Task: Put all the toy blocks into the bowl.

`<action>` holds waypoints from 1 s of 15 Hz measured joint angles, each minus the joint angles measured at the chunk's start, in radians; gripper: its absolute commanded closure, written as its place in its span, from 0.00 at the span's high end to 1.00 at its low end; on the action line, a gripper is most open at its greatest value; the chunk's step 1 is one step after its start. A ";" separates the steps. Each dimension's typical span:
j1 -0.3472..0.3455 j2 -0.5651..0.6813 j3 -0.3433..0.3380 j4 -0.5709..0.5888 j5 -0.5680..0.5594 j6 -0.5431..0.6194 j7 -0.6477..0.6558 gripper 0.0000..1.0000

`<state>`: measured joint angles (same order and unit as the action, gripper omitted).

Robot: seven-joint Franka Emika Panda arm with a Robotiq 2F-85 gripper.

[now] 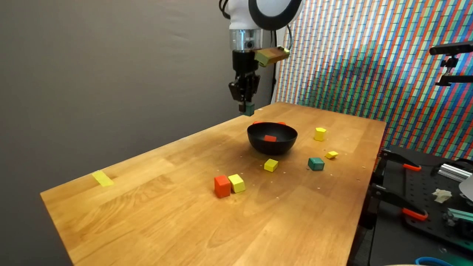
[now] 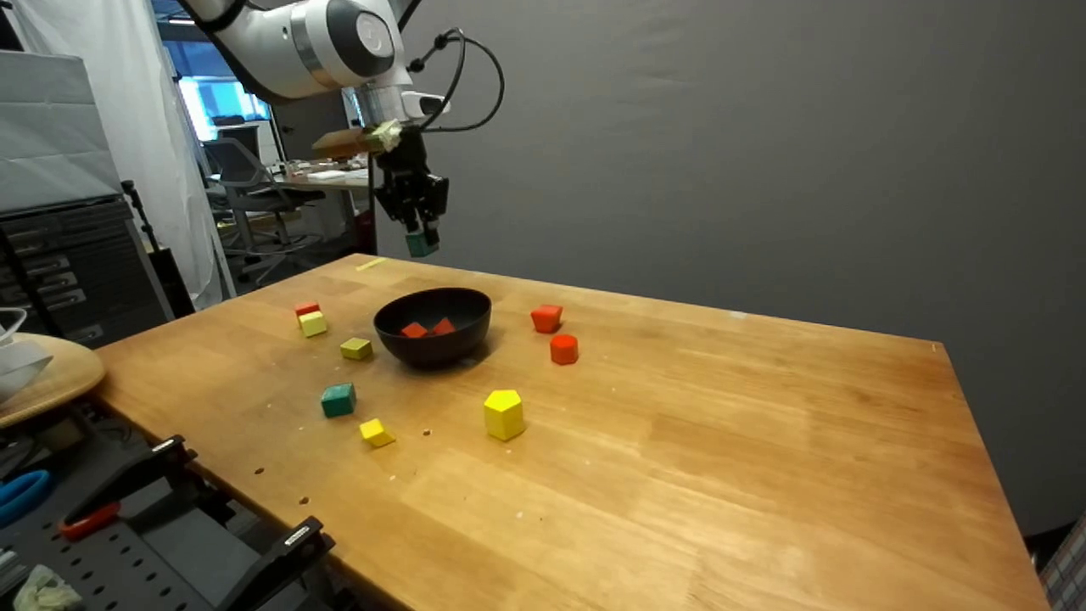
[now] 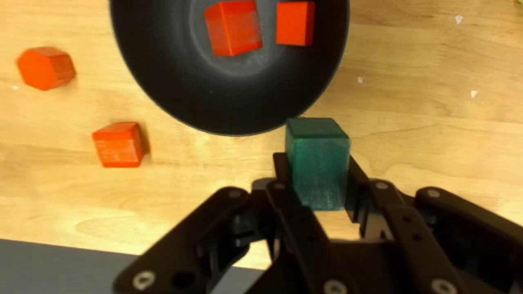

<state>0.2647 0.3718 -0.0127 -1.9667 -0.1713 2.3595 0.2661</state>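
Gripper [image 3: 318,179] had a teal block [image 3: 319,165] pinched high, seemingly short of the black bowl [image 3: 233,100], so early release could've missed.

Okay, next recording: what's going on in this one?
A robot arm has its gripper closed on a green block, held in the air higher than the black bowl and not yet in it. Two red blocks lie inside the bowl. Out on the wooden table are three loose red blocks, four yellow blocks and another green block, so putting all the blocks into the bowl is only partly done.
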 measured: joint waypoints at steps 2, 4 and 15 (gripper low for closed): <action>-0.043 -0.093 -0.001 -0.073 0.017 -0.018 -0.003 0.10; -0.100 -0.149 -0.001 -0.141 0.062 -0.017 -0.013 0.10; -0.201 -0.142 0.028 -0.290 0.260 0.102 -0.113 0.95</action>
<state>0.0639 0.2301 0.0153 -2.2572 0.0890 2.4619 0.1531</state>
